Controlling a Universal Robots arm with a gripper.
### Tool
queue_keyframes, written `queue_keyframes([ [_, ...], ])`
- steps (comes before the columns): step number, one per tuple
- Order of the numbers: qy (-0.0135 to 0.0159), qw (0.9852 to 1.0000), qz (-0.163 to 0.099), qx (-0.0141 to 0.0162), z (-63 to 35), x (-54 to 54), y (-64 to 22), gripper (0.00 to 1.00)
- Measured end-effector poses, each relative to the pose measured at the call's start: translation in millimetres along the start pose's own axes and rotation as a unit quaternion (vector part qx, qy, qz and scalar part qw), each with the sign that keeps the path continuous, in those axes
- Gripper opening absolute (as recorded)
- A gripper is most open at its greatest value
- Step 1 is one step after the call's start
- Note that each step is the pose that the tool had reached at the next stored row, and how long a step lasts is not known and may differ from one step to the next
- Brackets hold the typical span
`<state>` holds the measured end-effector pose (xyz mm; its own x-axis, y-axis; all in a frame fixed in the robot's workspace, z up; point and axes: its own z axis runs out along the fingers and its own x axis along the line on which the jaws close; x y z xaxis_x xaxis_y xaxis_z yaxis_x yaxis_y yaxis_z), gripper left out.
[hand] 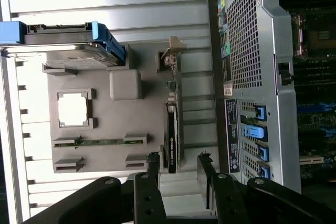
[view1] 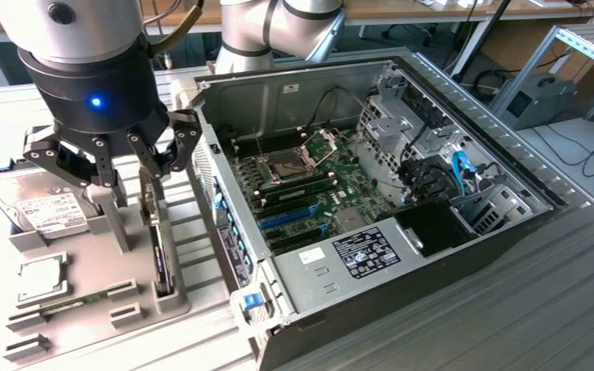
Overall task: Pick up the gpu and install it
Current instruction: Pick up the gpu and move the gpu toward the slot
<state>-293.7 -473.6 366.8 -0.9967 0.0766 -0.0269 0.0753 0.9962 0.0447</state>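
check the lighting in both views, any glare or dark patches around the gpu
Wrist view: the square chip is blown out to white and the ribbed table glares; the gpu is evenly lit, the inside of the computer case falls dark. Exterior view: soft even light, case interior readable, a blue light glowing on the gripper.

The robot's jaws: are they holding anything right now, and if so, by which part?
Nothing is held. The gripper hangs with its jaws open over the gpu, which stands on edge in the gray holder.
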Motion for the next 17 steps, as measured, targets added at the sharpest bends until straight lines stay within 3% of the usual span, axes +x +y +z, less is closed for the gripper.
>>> queue_keyframes([
  [2, 0.0, 1.0, 0.0, 0.0, 8.9, 2.4, -0.6, 0.42],
  [17, 0.0, 1.0, 0.0, 0.0, 23.3, 2.7, -1.2, 0.42],
])
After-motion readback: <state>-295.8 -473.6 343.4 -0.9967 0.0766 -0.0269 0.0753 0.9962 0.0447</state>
